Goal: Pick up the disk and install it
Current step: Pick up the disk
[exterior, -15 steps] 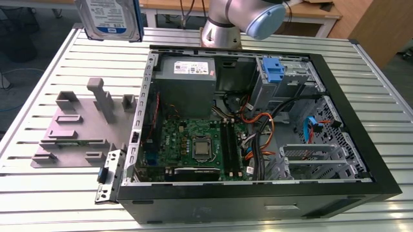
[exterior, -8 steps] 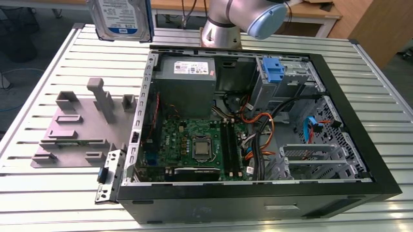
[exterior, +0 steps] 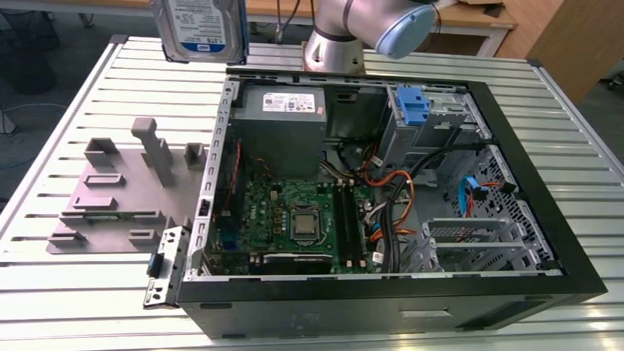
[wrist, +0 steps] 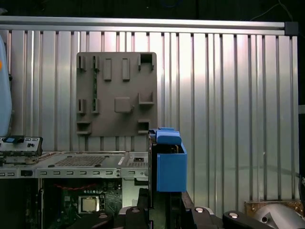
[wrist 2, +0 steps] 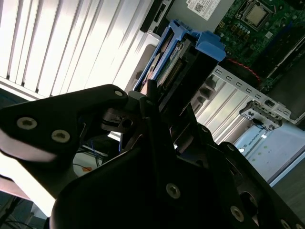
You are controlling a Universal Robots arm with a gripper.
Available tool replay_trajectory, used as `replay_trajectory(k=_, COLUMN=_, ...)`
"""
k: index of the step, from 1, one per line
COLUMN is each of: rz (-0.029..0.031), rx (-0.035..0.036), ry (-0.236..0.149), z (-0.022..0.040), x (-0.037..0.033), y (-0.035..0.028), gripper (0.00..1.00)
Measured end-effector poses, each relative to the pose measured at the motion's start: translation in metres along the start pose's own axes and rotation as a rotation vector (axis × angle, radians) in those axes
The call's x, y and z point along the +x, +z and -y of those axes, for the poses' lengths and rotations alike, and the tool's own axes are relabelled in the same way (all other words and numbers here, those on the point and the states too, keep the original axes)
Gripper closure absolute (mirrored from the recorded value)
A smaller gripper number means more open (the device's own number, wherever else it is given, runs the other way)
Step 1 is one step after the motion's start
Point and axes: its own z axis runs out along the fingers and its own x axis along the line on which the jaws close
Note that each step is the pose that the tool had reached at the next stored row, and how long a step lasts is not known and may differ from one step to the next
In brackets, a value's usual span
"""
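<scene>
1. The gripper (wrist 2: 155,98) is clamped on the disk (wrist 2: 178,57), gripping its blue bracket.
2. The disk is held in the air above the table, just beyond a corner of the open computer case (exterior: 390,311).
3. The stand rests on the table beside the case.

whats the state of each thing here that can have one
gripper, shut on the disk
the disk, held up above the table, clamped edge-on
computer case, lying on its side, open, insides exposed
grey stand, flat on the table, posts upright
</scene>
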Motion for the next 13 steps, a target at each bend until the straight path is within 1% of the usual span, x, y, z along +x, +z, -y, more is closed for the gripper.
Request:
replay_trajectory(k=3, rz=0.0001, rx=0.0001, ry=0.0, z=0.0075, x=-0.0001, y=0.0, gripper=0.65)
replay_trajectory(k=13, rz=0.0, rx=0.0, ry=0.0, z=0.0354, x=-0.0007, y=-0.0001, gripper=0.65)
